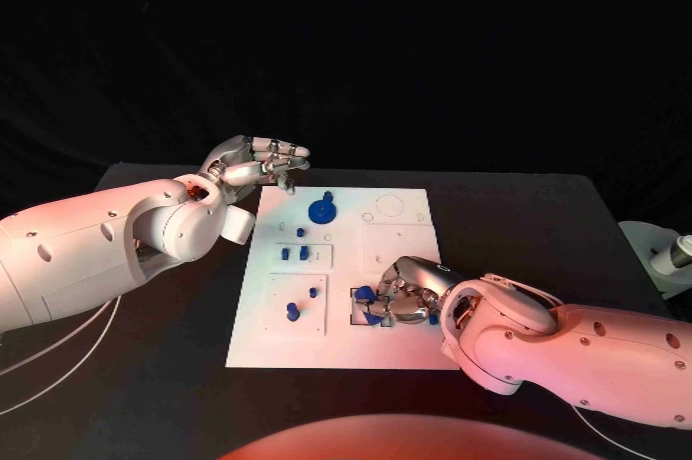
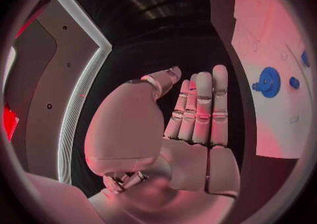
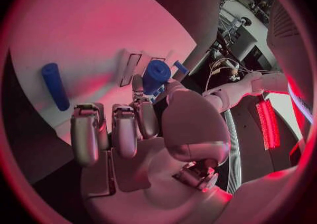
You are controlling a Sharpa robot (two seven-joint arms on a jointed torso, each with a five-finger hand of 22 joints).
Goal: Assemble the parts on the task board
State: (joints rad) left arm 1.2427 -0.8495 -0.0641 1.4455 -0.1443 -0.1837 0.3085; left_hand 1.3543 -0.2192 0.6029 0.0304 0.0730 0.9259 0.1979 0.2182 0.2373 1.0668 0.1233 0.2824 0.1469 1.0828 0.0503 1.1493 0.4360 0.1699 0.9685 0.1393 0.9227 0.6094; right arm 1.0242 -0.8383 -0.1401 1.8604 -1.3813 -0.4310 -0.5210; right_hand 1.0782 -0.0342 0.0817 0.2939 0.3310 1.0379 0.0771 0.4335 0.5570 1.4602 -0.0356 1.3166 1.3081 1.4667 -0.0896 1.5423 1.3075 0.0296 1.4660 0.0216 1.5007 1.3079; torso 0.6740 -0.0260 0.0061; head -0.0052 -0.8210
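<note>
Right hand [image 1: 408,292] of mine pinches a small, stiff, light peg [image 3: 156,75] by its sides; left hand [image 1: 257,164] hangs spread.

white rectangular task board [image 1: 378,332]: 1 | round blue toothed gear [image 1: 322,211]: 1 | small blue plastic parts [image 1: 291,312] on the board besides: several, exact count unclear | silver many-fingered hands [image 1: 257,163]: 2

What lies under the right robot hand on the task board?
The right robot hand is over the task board's near part, among blue parts; its fingertips touch a blue cylinder. Another blue part lies beside it. Whatever lies directly under the palm is covered.
</note>
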